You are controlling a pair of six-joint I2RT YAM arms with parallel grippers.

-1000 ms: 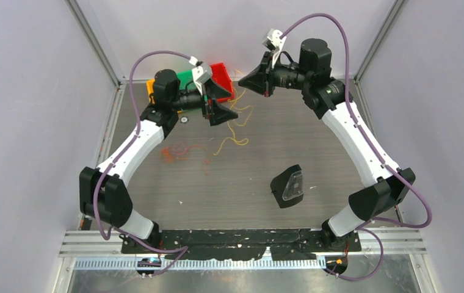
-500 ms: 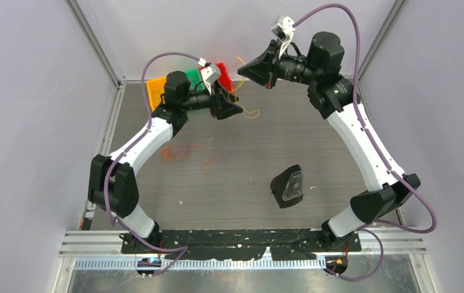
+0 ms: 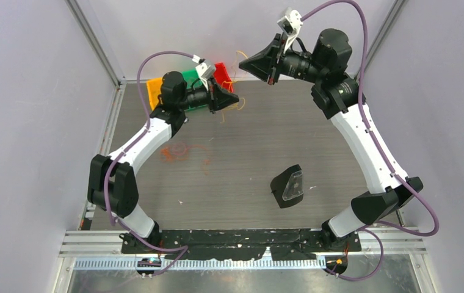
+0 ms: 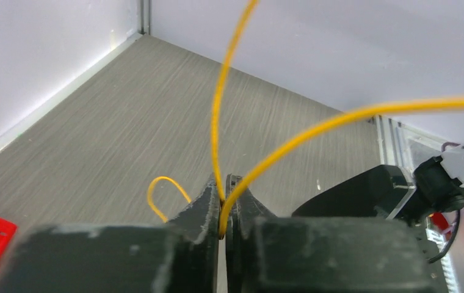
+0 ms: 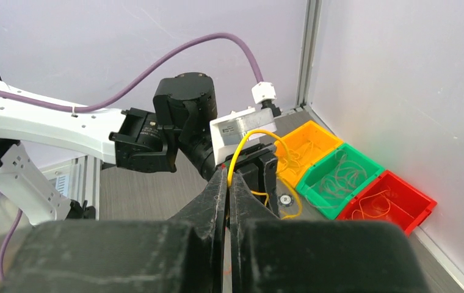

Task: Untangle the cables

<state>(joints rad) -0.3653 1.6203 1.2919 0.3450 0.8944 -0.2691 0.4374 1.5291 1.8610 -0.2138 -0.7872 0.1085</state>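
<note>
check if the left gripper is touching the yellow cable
Touching. The left wrist view shows the yellow cable pinched in the shut left gripper, with both strands running out from between its tips.

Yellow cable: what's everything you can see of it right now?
The yellow cable is a thin, glossy, flexible wire, seemingly plastic-sheathed. The left gripper is shut on it: two strands rise from the pinch, one nearly straight up, one sweeping right, with a small loop curling out to its left. The right gripper is shut on it too, an arc running from there toward the left gripper. It is held up over the far side of the table; whether any end touches down is unclear.
</note>
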